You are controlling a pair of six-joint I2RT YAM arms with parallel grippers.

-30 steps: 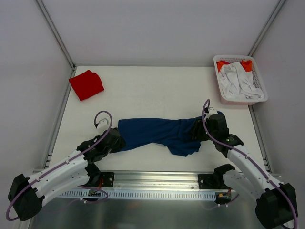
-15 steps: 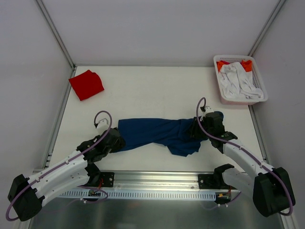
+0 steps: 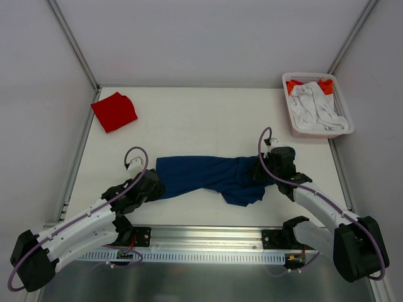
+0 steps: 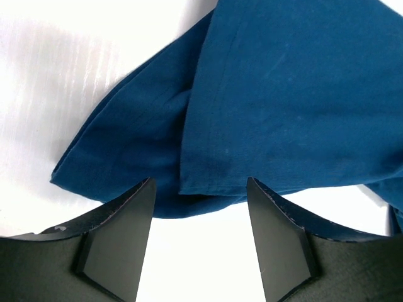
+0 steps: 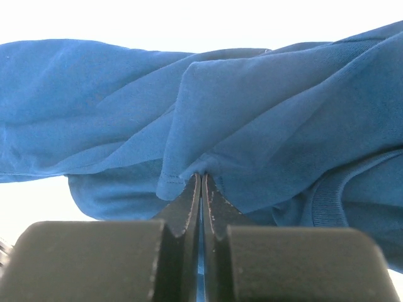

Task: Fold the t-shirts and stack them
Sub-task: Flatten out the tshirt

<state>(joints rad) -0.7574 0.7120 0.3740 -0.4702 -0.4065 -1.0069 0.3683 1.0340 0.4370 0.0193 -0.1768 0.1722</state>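
A soft navy blue short-sleeved cloth t-shirt [image 3: 208,175] lies bunched in a long strip across the near half of the white counter [image 3: 201,119], between the two arms. The right pincer [image 5: 201,177] is clenched on a puckered fold at the shirt's right end, its fingers pressed together. The left pincer [image 4: 200,189] stands released, its fingers apart over the shirt's left end. A folded bright red cloth t-shirt [image 3: 114,111] sits near the far left corner, and a white slatted plastic basket [image 3: 308,75] holding pale cloth sits at the far right corner.

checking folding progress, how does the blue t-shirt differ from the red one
The blue t-shirt lies stretched out and rumpled; the red t-shirt sits folded small at the far left. The right gripper pinches the blue one; nothing touches the red. Both rest on the table.
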